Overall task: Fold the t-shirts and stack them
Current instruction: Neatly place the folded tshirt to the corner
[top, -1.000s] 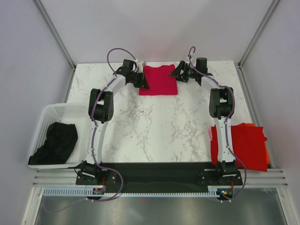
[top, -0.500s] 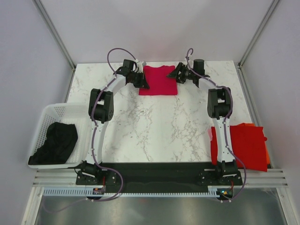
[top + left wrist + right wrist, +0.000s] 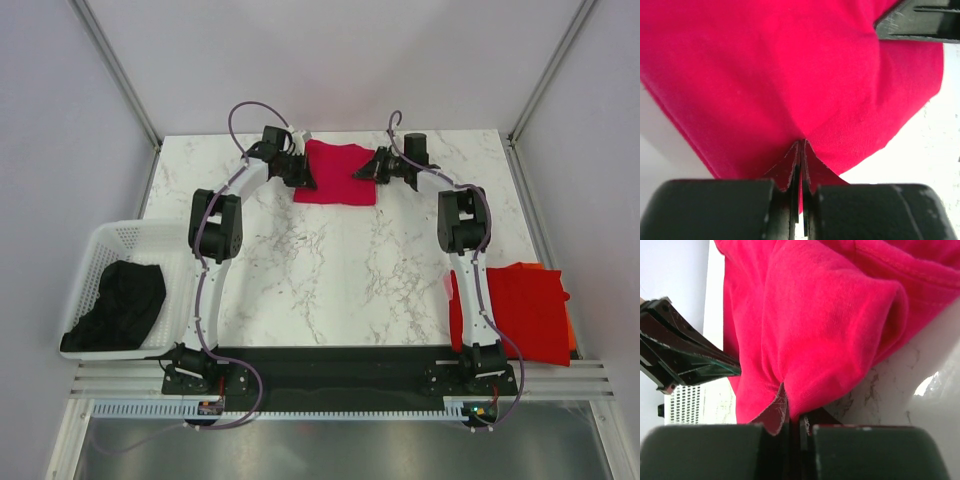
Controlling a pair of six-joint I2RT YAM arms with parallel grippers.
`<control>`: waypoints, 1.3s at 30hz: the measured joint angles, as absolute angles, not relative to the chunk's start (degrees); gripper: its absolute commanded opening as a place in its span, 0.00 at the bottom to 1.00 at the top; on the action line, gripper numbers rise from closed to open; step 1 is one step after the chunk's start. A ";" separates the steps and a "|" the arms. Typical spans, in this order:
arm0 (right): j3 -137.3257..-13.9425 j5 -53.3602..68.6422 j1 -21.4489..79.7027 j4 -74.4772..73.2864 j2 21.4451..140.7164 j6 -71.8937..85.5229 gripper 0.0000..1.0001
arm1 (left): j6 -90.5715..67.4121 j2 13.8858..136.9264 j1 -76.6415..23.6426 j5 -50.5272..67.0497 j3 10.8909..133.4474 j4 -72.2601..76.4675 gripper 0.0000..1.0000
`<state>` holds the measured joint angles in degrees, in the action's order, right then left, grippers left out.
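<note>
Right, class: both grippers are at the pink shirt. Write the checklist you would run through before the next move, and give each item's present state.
1. Hold of left gripper on pink shirt: ok, shut on the cloth.
2. Hold of right gripper on the same shirt: ok, shut.
3. Shirt lying smooth: not ok, bunched at the right gripper.
4. Number of layers in each grip: cannot tell.
5. Red stack apart from the pink shirt: ok.

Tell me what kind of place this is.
Probably a lab robot cell, not a home: plain white wall panels box in a marble tabletop, with a black mounting rail at its near edge and a white basket at left.
</note>
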<state>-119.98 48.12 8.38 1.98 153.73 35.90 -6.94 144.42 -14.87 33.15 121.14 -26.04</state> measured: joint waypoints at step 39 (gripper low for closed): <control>-73.10 30.50 0.75 -67.59 81.43 -19.11 0.00 | 0.84 107.90 -8.34 20.69 93.36 -29.76 0.32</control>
<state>-73.10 30.50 0.75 -67.59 81.43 -19.11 0.84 107.90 -8.34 20.69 93.36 -29.76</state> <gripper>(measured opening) 0.036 0.324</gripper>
